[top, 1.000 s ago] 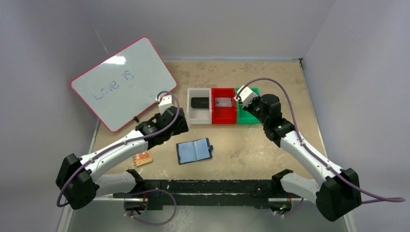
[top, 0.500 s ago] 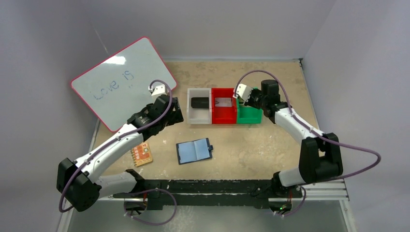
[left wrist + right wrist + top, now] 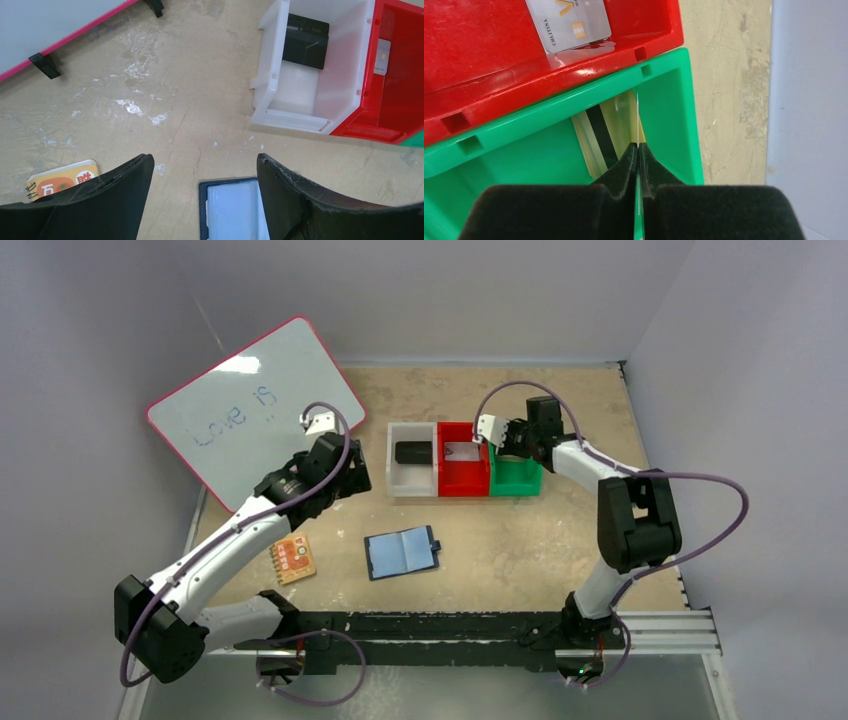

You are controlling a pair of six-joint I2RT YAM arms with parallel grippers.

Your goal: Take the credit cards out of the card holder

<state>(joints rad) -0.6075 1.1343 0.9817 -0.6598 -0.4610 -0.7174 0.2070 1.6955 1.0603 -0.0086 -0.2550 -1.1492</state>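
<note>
Now above the green plastic bin [image 3: 515, 480], upper right, the right gripper [image 3: 638, 146] — newly lowered — pinches a thin plastic credit card [image 3: 637, 116] edge-on; drop seems imminent. Left gripper [image 3: 204, 158], spread, has retreated. Navy bifold card holder [image 3: 402, 553] lies open, lower centre.

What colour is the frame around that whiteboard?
Pink; the whiteboard shows best in the top external view.

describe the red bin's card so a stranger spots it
Behind the open navy wallet, a red bin sits between a white bin and a green bin. Its card lies flat, silver-grey with a gold chip; the white bin's is black.
</note>
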